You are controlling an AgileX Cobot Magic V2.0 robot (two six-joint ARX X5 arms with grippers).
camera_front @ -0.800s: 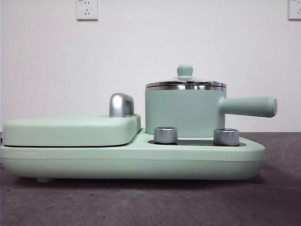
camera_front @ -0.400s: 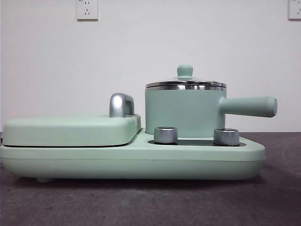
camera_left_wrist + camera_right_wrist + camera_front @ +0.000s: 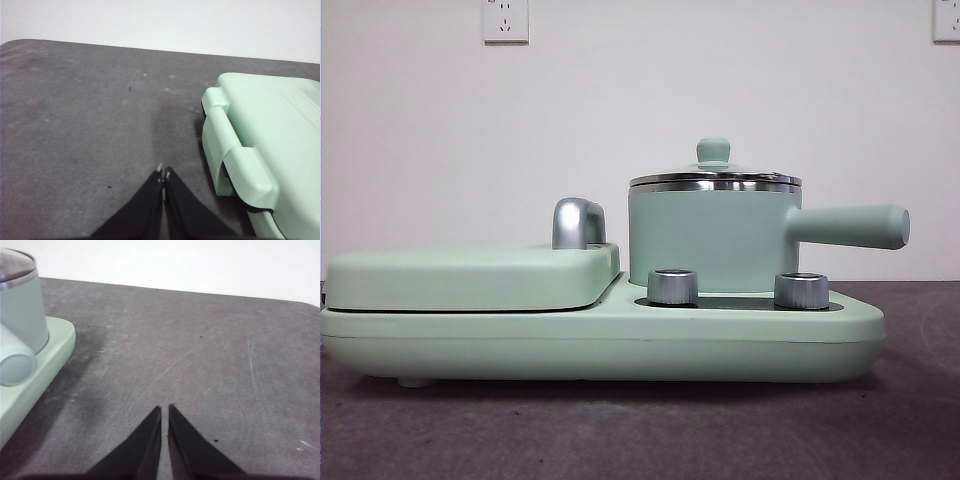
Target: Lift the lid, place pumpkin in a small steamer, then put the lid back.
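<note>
The lid (image 3: 715,178) sits squarely on the small steamer (image 3: 710,240), its mint knob upright at twelve o'clock — and over the last second nothing about it has shifted; pot, lid and long side handle pointing to three o'clock look just as they did a moment ago. So the job, as I read it, has not yet begun: the lid is still to be lifted. The pumpkin shows in none of the views, so I cannot say where it waits.

The steamer stands on the wide base (image 3: 600,335), behind two silver knobs (image 3: 672,286), with the flat green cover (image 3: 470,275) off at its nine o'clock.

Both arms wait off the appliance. The left pincer (image 3: 163,172) hangs clenched over bare worktop (image 3: 75,125) beside the cover's end; the right pincer (image 3: 164,408) is all but closed — a hairline gap — empty, near the handle's side.
</note>
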